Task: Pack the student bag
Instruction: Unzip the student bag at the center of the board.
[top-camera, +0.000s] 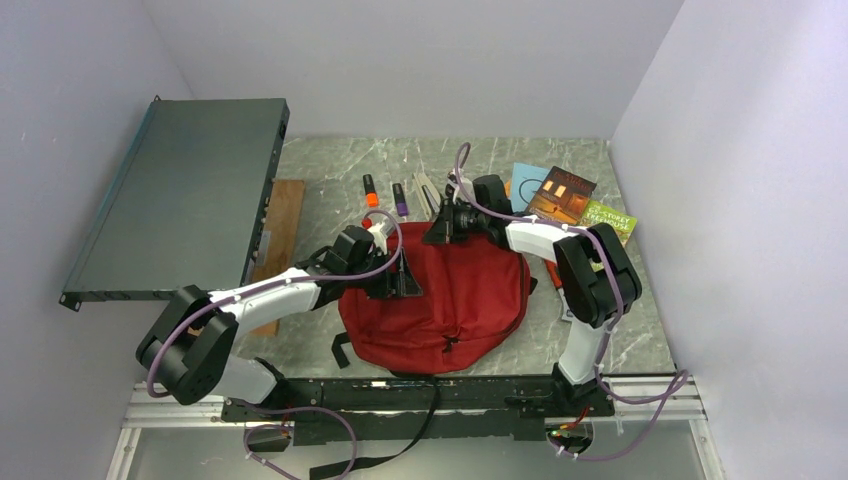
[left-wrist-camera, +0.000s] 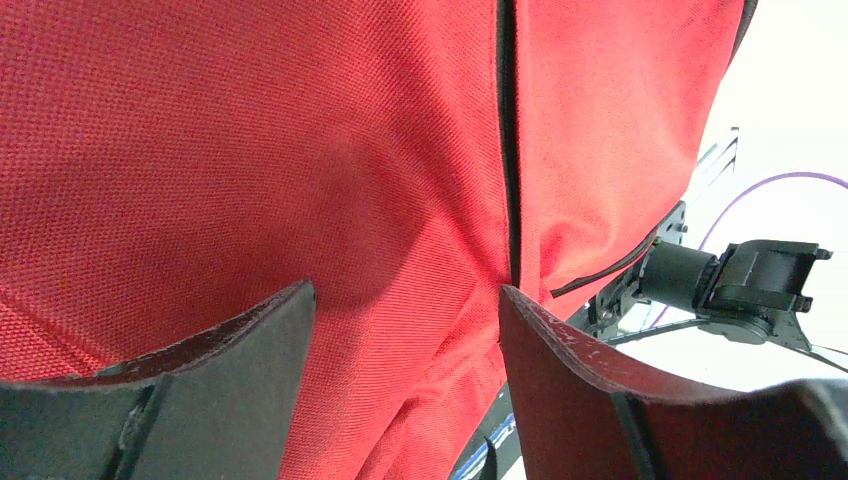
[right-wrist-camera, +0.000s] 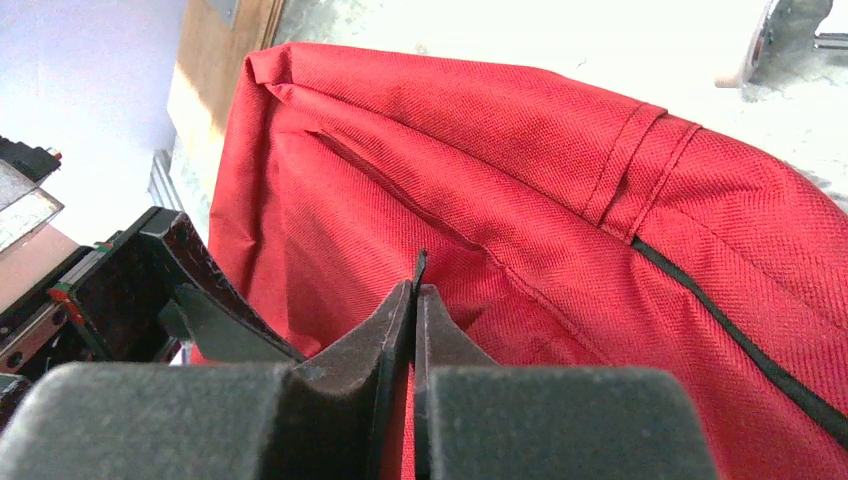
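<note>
- Right wrist view: the right gripper has its fingers pressed flat together, and a thin black tab pokes up between the tips. It is too small to tell whether it is a zipper pull or webbing.
- The red bag fills the space beyond those tips and runs off the right and bottom edges.
- Left wrist view: the left gripper is parted wide, and red fabric bulges into the gap between its fingers. I cannot tell whether the pads touch the cloth. A black zipper line runs up from just inside the right finger. The rest of the bag is cut off on every side but the right.
- From above, the left gripper sits on the bag's far left part and the right gripper at its far edge. Both sets of fingertips are in view.
- The bag lies flat on the table under both grippers, and its inside shows in no view.
- An orange marker and a purple marker lie just beyond the left gripper.
- Three books lie to the right of the right gripper. The green one is partly covered by that arm.
- A grey panel and a wooden board sit well to the left of the left gripper.
</note>
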